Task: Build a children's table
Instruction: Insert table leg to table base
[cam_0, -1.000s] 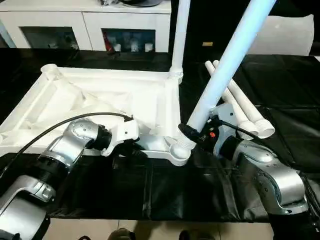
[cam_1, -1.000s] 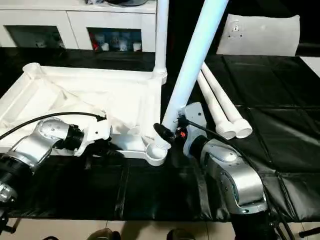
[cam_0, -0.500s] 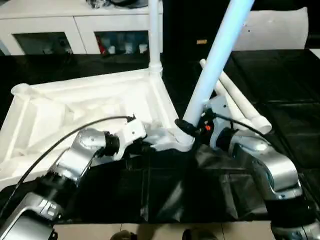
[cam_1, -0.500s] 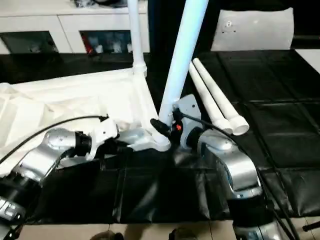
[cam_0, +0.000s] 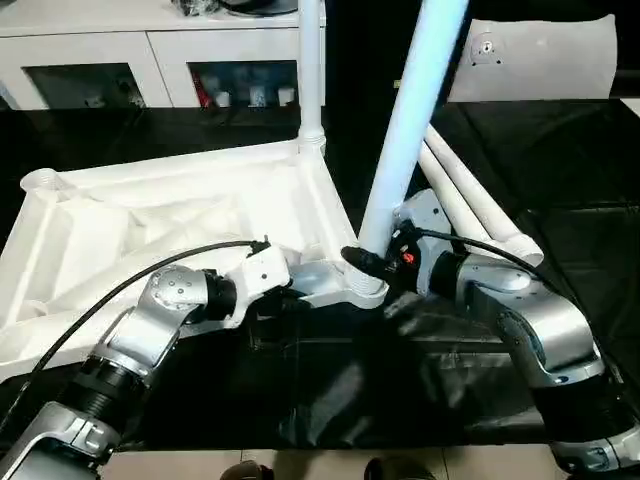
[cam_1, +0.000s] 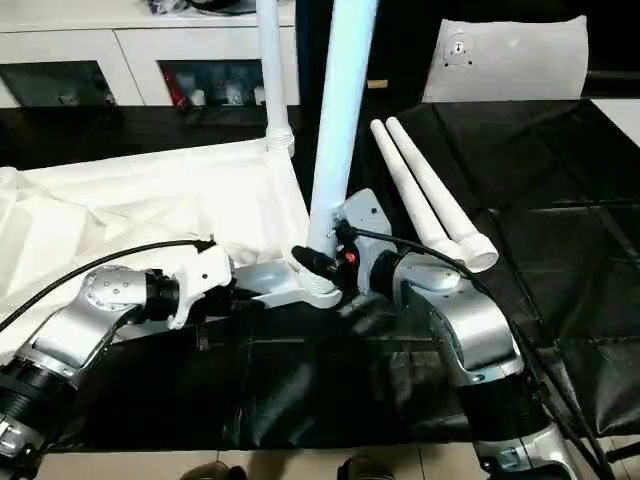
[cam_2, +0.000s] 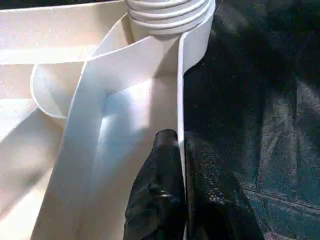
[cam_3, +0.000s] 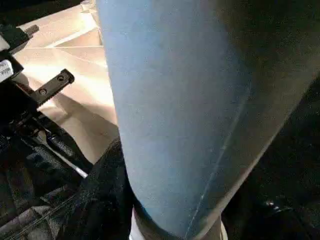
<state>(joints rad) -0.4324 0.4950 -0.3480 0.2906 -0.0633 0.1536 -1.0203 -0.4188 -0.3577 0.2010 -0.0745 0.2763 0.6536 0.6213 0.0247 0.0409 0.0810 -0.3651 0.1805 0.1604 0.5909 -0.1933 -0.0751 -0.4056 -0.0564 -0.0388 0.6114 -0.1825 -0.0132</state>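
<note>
White cabinet (cam_0: 150, 20) along top left of frame, two dark glass-fronted compartments (cam_0: 245, 85) below its top; small items inside, too small to identify. Black sheet (cam_0: 560, 180) covers counter, creased and rucked up at lower centre. White rectangular panel (cam_0: 540, 60) at upper right, standing behind counter, small round fitting (cam_0: 485, 45) near its upper left corner. Pale floor (cam_0: 300, 465) strip at bottom edge.
</note>
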